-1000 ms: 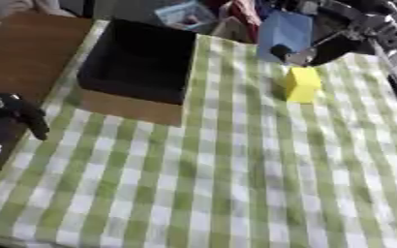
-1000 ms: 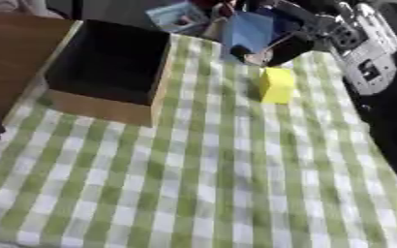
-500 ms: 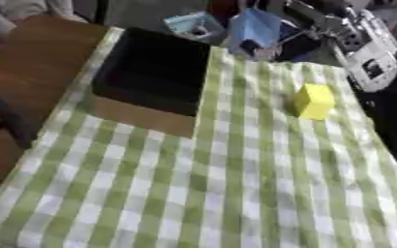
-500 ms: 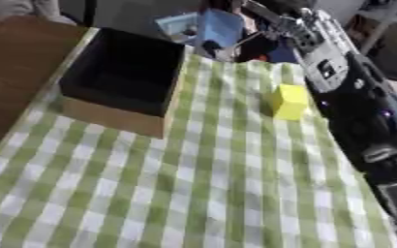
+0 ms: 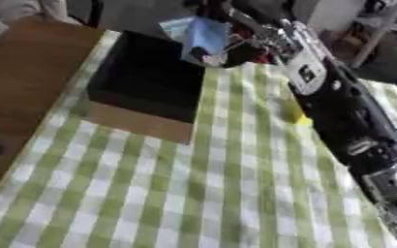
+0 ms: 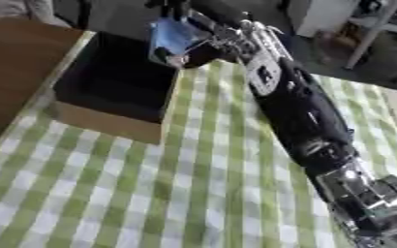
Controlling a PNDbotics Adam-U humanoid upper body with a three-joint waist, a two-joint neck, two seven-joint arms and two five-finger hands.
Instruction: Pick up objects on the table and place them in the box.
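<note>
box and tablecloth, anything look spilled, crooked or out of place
Nothing spilled or damaged. The box sits square to the green checked tablecloth, just inside its edge. The right hand holds a blue packet by the box's far corner. A yellow block peeks from behind the arm.

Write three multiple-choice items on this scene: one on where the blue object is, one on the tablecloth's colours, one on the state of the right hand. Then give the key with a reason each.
1. Where is the blue object?
A. Held over the far right edge of the box
B. Lying on the wooden table
C. At the cloth's near edge

2. What colours is the tablecloth?
A. Red and black
B. Green and white checks
C. Plain blue

3. What is the right hand doing?
A. Resting open on the cloth
B. Pressing the yellow block
C. Holding the blue object

Key: 1 A, it hangs at the box's far rim; 2 B, the checks show all over; 3 C, the fingers close on it while the block sits apart.
</note>
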